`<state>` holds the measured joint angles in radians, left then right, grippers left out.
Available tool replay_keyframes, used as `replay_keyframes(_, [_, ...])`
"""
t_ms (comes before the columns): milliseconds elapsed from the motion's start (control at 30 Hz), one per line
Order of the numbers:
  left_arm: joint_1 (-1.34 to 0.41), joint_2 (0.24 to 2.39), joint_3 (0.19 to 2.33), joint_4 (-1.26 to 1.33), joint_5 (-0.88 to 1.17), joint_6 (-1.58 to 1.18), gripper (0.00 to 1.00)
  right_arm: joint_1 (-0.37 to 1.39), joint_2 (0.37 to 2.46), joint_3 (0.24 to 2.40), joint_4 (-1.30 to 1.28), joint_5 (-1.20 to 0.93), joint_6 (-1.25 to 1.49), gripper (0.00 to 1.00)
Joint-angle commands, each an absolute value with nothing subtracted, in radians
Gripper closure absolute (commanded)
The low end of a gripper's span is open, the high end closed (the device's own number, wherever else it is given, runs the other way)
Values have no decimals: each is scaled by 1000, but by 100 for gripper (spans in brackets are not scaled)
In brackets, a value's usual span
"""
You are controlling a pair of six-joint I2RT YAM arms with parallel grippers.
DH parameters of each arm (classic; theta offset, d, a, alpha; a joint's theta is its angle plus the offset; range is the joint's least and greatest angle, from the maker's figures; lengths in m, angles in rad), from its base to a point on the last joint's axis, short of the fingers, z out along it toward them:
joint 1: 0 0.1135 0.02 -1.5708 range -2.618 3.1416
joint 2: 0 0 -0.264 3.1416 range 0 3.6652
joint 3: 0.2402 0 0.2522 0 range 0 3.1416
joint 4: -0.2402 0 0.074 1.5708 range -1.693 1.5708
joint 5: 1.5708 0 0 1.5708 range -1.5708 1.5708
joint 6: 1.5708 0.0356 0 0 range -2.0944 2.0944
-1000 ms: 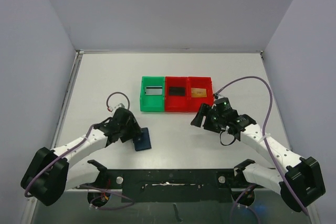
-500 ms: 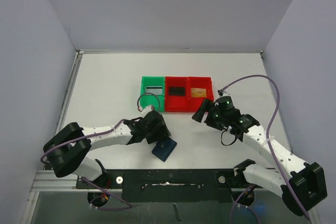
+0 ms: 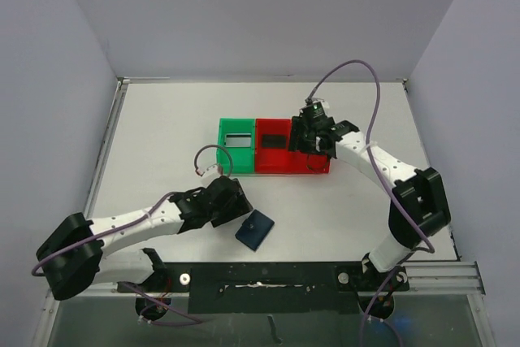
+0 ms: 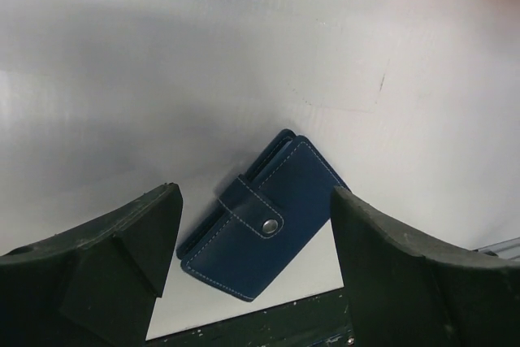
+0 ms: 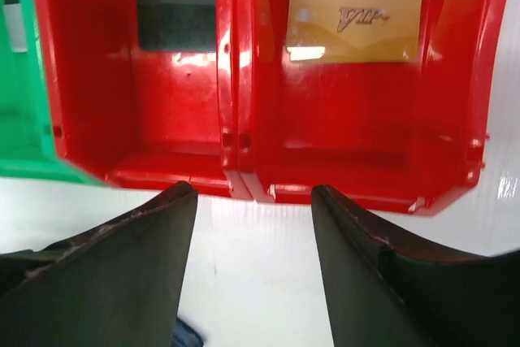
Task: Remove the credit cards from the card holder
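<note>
Clearly, the dark blue bifold card holder (image 4: 268,237) lies shut by its snap tab (image 4: 258,215), flat on the white worktop (image 4: 203,79), and the left pincer (image 3: 231,203) hangs wide and empty just beside it. It seems light and soft, likely to slide, so a hold across its two long edges looks best. The right pincer (image 3: 312,136), also wide and empty, hovers over a red plastic bin (image 5: 357,127).

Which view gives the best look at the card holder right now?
Left wrist: the card holder lies closed on the table, strap snapped shut, stitching clear. Top external shows it only as a small dark blue rectangle. Right wrist faces the red bins instead.
</note>
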<state>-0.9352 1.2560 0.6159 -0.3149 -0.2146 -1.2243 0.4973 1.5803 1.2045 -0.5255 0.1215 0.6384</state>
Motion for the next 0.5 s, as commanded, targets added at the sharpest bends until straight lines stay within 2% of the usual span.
replay_keyframes(0, [-930,1126,573,-384,-292,-1247,27,494,1661,1324,-572,192,567,43])
replay_keyframes(233, [-918,970,493,-433,-330,-1295,26,496,1771,1385,-570,143,537,54])
replay_keyframes(467, [-912,895,460,-460,-342,-1317,26,498,1796,1379,-577,146,531,62])
